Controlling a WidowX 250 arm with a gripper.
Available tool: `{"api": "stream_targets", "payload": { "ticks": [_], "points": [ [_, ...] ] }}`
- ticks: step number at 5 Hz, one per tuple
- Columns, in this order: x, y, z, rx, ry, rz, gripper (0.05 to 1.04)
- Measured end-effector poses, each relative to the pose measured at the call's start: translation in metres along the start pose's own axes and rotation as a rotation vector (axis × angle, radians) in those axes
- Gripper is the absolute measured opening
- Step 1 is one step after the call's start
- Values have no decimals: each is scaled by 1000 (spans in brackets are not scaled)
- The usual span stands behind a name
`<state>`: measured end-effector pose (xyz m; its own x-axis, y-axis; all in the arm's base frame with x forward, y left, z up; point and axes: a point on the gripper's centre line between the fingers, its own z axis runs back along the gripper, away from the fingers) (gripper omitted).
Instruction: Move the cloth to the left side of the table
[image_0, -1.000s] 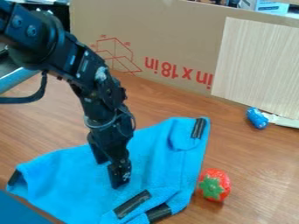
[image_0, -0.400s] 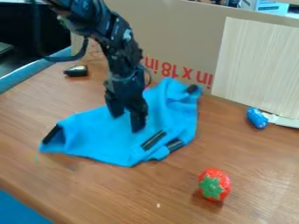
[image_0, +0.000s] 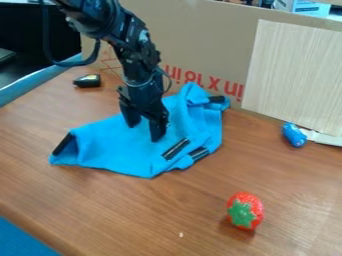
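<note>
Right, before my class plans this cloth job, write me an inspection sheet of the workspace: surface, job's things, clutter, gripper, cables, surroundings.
Surface: brown wood-look table, with a small pale speck near the front.
Job's things: blue cloth, rumpled, with black strips, lying around the middle and rear of the table.
Clutter: toy strawberry in front of the cloth, to the picture's right; small blue item by the panel; small black item at the rear left.
Gripper: at the cloth, fingers apart, pointing down.
Cables: black cable looping beside the arm.
Surroundings: cardboard behind, pale panel against it.
</note>
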<state>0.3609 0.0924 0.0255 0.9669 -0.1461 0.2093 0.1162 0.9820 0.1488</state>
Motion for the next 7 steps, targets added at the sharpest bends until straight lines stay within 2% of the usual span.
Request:
{"api": "stream_targets", "payload": {
  "ticks": [1, 2, 3, 4, 5, 6, 7],
  "points": [
    [-27, -19, 8, -28, 7, -72, 999],
    [-56, -40, 18, -67, 13, -219, 998],
    [-75, -54, 25, -122, 23, -445, 999],
    [-81, -56, 24, -196, 53, -636, 999],
    [-79, -51, 30, -253, 8, -673, 999],
    [-64, -46, 54, -300, -59, -677, 999],
    [-55, -42, 96, -351, -147, -702, 999]
  ]
}}
